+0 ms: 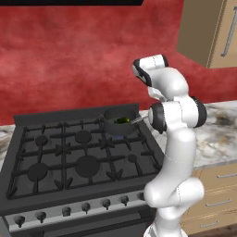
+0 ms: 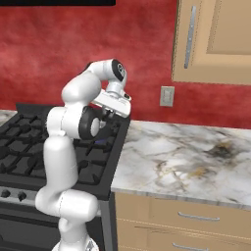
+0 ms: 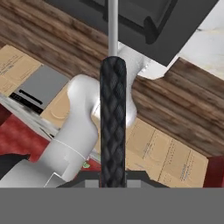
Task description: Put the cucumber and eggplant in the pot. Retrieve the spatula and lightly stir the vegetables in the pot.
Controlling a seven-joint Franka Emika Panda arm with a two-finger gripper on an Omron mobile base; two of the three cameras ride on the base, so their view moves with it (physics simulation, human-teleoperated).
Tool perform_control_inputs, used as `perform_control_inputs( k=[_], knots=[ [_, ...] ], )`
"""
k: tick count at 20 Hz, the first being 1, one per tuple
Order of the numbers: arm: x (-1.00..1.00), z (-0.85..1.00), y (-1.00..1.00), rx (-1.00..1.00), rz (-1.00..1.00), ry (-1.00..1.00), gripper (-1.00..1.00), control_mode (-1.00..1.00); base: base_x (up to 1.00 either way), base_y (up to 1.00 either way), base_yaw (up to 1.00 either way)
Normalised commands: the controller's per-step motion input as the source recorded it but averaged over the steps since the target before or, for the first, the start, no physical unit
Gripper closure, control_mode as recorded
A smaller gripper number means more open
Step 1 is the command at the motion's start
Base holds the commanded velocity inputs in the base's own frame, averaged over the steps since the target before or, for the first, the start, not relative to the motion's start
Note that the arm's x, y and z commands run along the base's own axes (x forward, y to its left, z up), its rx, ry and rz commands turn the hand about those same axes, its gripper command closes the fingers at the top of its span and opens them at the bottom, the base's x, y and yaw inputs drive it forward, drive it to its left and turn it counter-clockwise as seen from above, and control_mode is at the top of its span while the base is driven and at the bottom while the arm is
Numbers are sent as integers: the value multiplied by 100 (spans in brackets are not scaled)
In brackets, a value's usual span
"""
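The dark pot point(image 1: 112, 127) stands on the stove's back right burner. Inside it lies the green cucumber point(image 1: 123, 121). I cannot make out the eggplant. The spatula point(image 1: 138, 120) slants over the pot's right rim as a thin pale rod, its blade end inside the pot. In the hand view its dark woven handle point(image 3: 113, 131) runs up from between the fingertips and narrows to a silver shaft. My gripper point(image 3: 113, 178) is shut on that handle. My arm covers the pot in the right base view, where the hand point(image 2: 114, 104) hangs over the stove's back right corner.
The black stove point(image 1: 69, 157) has several burners and a row of knobs along its front. A marble counter point(image 2: 186, 162) runs to the right, with drawers under it. Above it hang a wooden wall cabinet point(image 2: 215, 39) and a wall outlet point(image 2: 167, 96).
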Motion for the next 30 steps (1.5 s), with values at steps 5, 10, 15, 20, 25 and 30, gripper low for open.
perform_control_inputs(
  k=[5,10,15,20,25,30],
  knots=[
    [4,0,10,0,-2,3,100,-100,0,0,0],
    [21,0,20,0,0,-1,100,-100,0,0,0],
    [23,0,16,-1,0,0,100,-100,0,0,0],
    [13,0,10,-1,-1,0,100,-100,0,0,0],
    [-7,-1,0,0,0,4,100,-100,0,0,0],
    [-4,-7,0,0,0,4,100,-100,0,0,0]
  ],
)
